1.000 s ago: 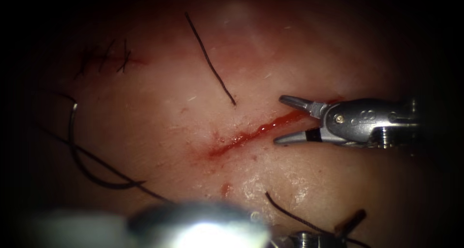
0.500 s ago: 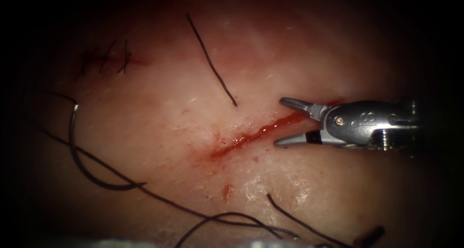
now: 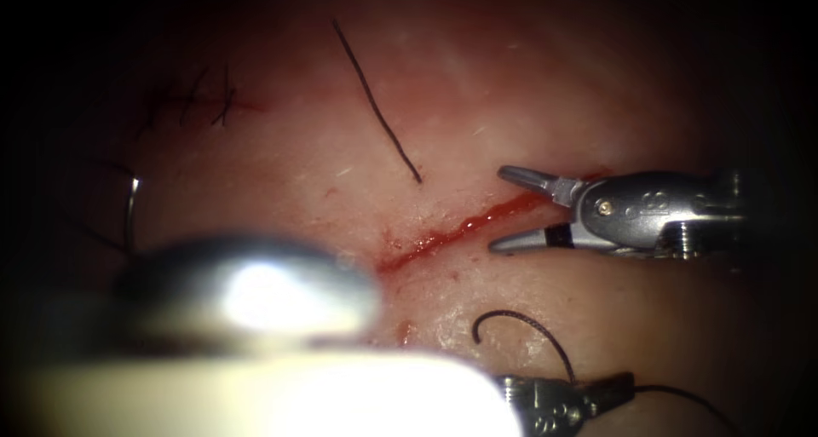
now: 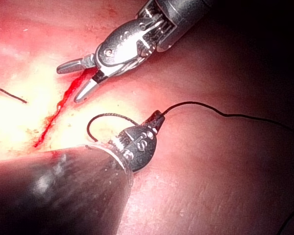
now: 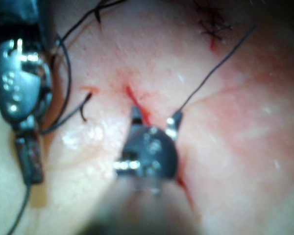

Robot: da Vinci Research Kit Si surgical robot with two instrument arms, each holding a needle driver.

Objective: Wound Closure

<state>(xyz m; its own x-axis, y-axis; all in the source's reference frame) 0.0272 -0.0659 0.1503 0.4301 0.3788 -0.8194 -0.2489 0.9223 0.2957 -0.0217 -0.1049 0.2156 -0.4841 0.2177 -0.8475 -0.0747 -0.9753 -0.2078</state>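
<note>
Gripping thread (image 4: 196, 105), left tool (image 4: 154, 121)

Dark edges, blurred foreground glare

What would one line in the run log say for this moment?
left tool: shut on thread | right tool: open, holds nothing, over cut | needle: lying left of cut, unheld

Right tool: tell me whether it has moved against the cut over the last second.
No. The right tool stays put, end effector open astride the right end of the cut, holding nothing.
</note>
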